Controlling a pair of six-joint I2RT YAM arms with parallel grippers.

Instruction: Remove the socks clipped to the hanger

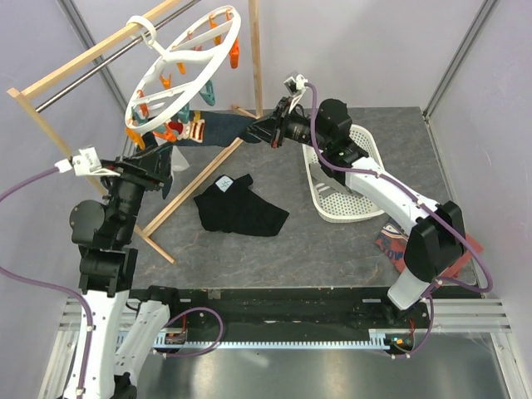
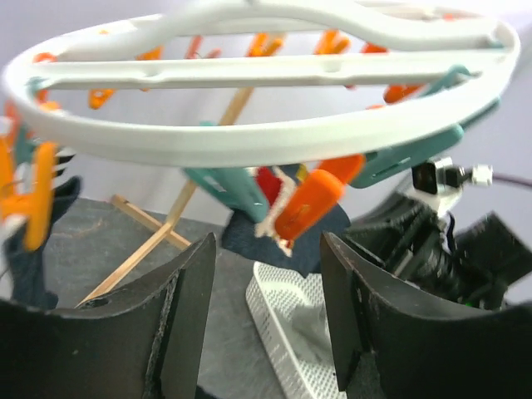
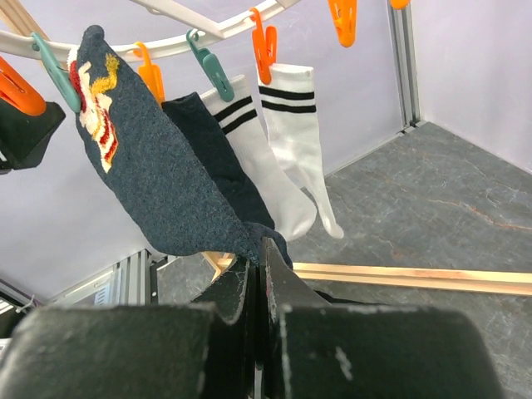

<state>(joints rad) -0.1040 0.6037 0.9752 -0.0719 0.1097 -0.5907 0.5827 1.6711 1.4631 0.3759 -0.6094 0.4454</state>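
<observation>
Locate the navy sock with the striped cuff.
Top view, upper centre: the navy sock stretches from the lower rim of the hanger to the right gripper, which is shut on its free end; white striped socks hang next along the ring.

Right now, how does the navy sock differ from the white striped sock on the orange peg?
The navy sock is dark with an orange-white cuff; the white striped sock is white with black bands. The navy sock is pulled aslant, toe pinched in the right gripper; the white striped sock hangs free. Both are pegged at the cuff to the hanger.
</observation>
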